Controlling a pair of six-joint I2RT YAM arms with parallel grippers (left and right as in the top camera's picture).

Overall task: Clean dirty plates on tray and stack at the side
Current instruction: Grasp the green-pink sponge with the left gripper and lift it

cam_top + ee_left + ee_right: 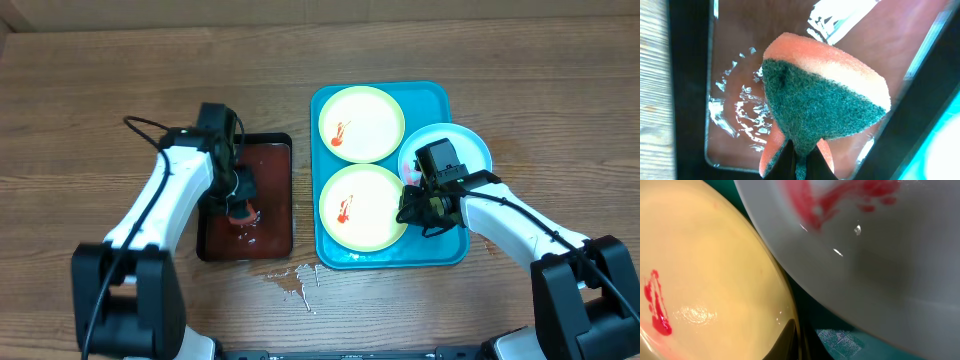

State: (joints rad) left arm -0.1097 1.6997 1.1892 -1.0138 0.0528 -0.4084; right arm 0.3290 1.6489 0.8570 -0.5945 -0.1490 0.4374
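Pinching a folded orange-and-green sponge (825,95), the left pincer (240,205) hangs over the small black tray (272,170), which has reddish water in it. The three dirty plates are at the big turquoise tray (430,95), just to the right of the black one. The far yellow-green plate (362,123) and the near yellow-green plate (360,207) each have a red smear. The blue-white plate (465,145) leans on the tray's right rim, partly out over the counter (100,90).

The right pincer (412,208) is pressed together where the near yellow-green plate and the blue-white plate meet. I cannot tell if it holds a rim.

I think the sponge must go right to reach a plate. The near yellow-green plate is closest to it. The plates are round, so no side matters. The right arm is nearer and could steady one.
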